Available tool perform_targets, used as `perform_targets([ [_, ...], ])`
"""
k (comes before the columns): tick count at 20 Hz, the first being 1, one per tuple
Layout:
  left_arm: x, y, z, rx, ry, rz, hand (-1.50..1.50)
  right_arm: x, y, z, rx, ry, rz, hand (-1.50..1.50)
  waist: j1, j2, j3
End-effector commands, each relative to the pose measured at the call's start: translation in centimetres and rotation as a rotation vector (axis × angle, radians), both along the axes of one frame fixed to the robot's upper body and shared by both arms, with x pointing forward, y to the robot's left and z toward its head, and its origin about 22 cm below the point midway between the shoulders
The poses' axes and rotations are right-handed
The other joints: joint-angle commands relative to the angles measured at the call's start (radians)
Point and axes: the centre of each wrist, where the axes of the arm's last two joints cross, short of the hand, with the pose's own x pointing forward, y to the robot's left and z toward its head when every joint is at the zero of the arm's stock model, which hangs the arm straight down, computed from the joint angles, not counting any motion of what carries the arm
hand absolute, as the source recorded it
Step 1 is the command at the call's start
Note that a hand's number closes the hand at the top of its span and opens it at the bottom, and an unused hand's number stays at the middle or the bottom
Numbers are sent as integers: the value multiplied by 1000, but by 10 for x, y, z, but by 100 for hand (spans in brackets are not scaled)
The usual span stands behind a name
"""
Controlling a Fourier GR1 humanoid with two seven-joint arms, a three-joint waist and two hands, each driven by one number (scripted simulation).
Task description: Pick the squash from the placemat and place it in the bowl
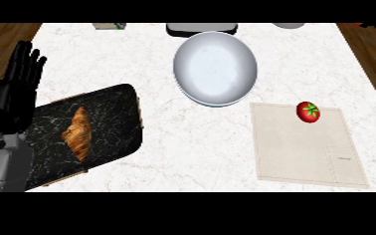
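White marble counter [183, 144]: croissant [78, 133] on dark tray [110, 104], tomato [308, 111] on placemat [294, 149] (bowl [215, 67] adjacent); left hand [21, 79] fingers straight.

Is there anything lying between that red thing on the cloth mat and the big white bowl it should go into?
Nothing visible does. The red, tomato-like item sits at the far edge of the beige placemat, and only bare counter separates it from the white bowl. The croissant on its dark tray lies off to the left, beside the resting left hand.
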Motion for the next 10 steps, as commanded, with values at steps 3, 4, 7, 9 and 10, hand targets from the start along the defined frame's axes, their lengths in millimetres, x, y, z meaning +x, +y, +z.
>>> perform_targets([
  [3, -6, 9, -7, -15, -7, -4, 0, 8, 82, -6, -67, 97, 97, 150, 1, 2, 0],
  [4, 6, 7, 23, 6, -6, -16, 0, 9, 92, -27, -49, 100, 89, 150, 1, 3, 1],
  [7, -3, -12, 19, 2, -22, -12, 0, 12, 114, -50, -46, 139, 86, 150, 16, 7, 2],
  [9, -7, -16, 25, 0, -9, -1, 0, 7, 120, -53, -82, 167, 74, 150, 14, 7, 2],
  [10, 7, -10, 9, 8, -9, -17, 0, 4, 142, -66, -82, 132, 98, 150, 7, 9, 1],
])
